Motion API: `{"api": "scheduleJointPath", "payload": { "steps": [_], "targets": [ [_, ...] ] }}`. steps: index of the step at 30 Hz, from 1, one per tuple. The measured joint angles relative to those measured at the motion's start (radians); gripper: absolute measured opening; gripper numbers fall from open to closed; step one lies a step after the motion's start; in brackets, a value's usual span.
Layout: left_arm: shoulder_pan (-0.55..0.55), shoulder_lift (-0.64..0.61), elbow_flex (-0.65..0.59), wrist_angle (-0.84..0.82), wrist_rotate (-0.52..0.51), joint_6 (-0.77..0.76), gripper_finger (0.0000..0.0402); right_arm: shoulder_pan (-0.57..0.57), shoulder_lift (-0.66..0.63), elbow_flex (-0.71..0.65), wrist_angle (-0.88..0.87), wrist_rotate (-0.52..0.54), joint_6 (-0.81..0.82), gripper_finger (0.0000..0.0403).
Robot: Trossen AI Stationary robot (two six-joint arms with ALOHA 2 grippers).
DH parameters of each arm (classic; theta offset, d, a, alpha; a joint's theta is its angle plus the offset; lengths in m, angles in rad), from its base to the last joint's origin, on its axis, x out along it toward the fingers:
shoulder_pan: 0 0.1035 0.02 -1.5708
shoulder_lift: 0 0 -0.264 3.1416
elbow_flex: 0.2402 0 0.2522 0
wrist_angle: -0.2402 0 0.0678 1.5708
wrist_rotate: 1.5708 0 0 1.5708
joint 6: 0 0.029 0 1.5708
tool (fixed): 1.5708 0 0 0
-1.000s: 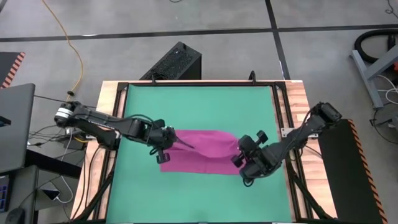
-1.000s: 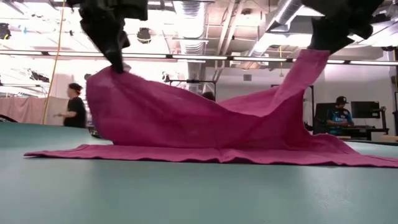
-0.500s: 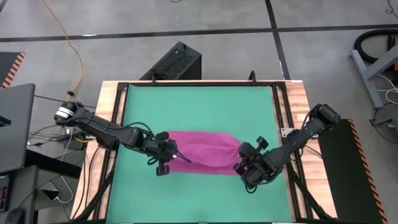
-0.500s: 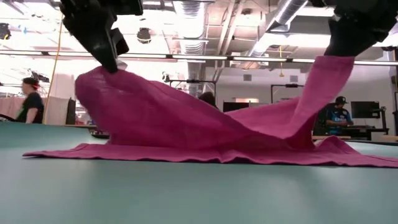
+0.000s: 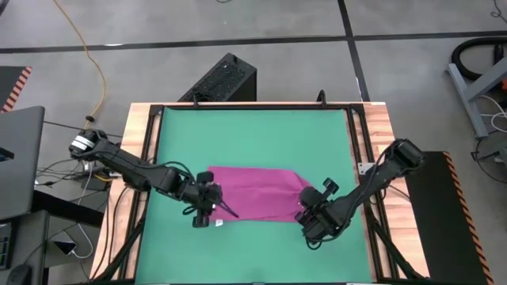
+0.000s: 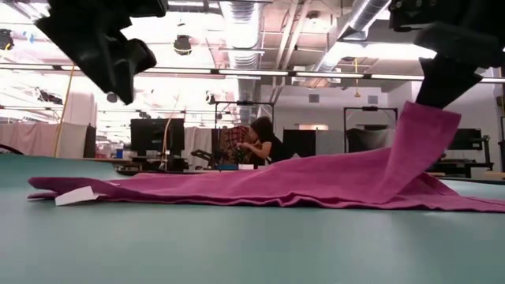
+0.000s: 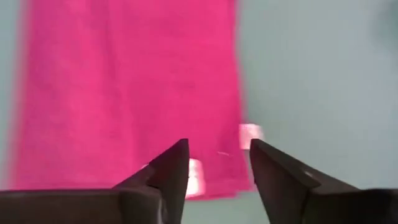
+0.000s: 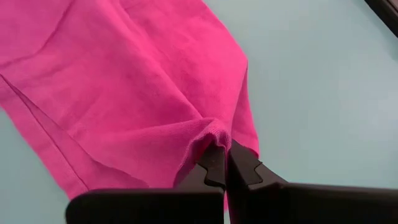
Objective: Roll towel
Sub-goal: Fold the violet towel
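Green mat (image 5: 253, 134) fills the table from rail to rail, and behind it the low view shows a bright workshop with a person (image 6: 264, 143) seated at a bench, well clear of my arms. Starting at my left: my left hand (image 5: 207, 212) hangs just above the towel's left end with its fingers (image 7: 171, 171) spread apart and nothing between them, so that corner is lying free on the mat, the small white tag (image 6: 77, 196) sticking out beside it. I'd say I've just let that corner go so the folded edge settles flat before any rolling begins. Moving across, the towel (image 5: 257, 192) lies as a magenta band in the middle of the mat, doubled over on itself, mostly flat with a gentle rise toward my right. Over on that side, my right hand (image 5: 311, 220) is pinched shut on the towel's right corner and holds it lifted off the mat, so the cloth climbs in a taut peak; that keeps the end tidy until it can be laid down. Room looks generous: bare mat ahead of the towel and behind it, both long edges unobstructed, wooden frame (image 5: 379, 127) well apart from the cloth. My judgement is the fold is nearly placed and the roll itself isn't started yet.
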Motion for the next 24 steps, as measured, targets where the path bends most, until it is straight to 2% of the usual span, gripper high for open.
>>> {"api": "scheduleJointPath", "payload": {
  "steps": [3, 6, 9, 13, 15, 18, 21, 24],
  "targets": [
    [0.050, 0.000, 0.000, -0.029, -0.182, 0.084, 0.0175, 0.000, -0.007, 0.000, 0.000, 0.003, 0.000, 0.0012],
    [0.158, 0.000, 0.000, -0.029, -0.198, 0.156, 0.0174, 0.000, -0.007, 0.000, 0.000, 0.003, 0.000, 0.0012],
    [0.286, 0.000, 0.000, -0.028, -0.116, 0.247, 0.0172, 0.000, -0.007, 0.000, 0.009, 0.003, -0.001, 0.0012],
    [0.465, 0.000, 0.000, -0.030, 0.129, 0.384, 0.0172, 0.006, -0.007, 0.000, 0.012, 0.003, -0.008, 0.0012],
    [0.545, 0.000, 0.000, -0.036, 0.202, 0.450, 0.0172, 0.006, -0.007, 0.000, 0.014, 0.003, -0.009, 0.0012],
    [0.630, 0.004, 0.000, -0.024, 0.250, 0.538, 0.0171, 0.006, -0.007, 0.000, 0.014, 0.003, -0.009, 0.0012],
    [0.671, 0.029, 0.000, -0.023, 0.257, 0.604, 0.0171, 0.006, -0.007, 0.000, 0.015, 0.003, -0.012, 0.0012],
    [0.694, 0.083, 0.000, -0.013, 0.309, 0.647, 0.0171, 0.006, -0.008, 0.000, 0.014, 0.003, -0.012, 0.0012]
  ]
}}
